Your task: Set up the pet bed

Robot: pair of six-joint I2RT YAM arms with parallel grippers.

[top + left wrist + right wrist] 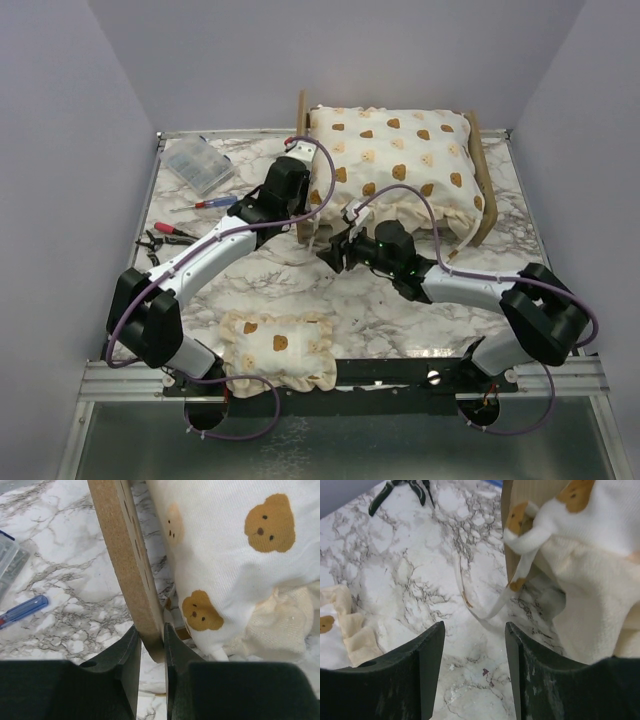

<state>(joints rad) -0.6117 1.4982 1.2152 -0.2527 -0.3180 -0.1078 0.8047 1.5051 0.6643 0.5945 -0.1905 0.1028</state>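
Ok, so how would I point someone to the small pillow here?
Look at the marble table, near edge, just left of centre. The small pillow lies flat there, cream with brown bear faces and a ruffled border. The large cushion shares that print, but it sits in the wooden pet bed at the far side.

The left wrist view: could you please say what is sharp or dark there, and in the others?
Left wrist: the pet bed and cushion sharp, evenly lit; left claw dark. Right wrist: table crisp, right claw dim. Top external: soft, even light.
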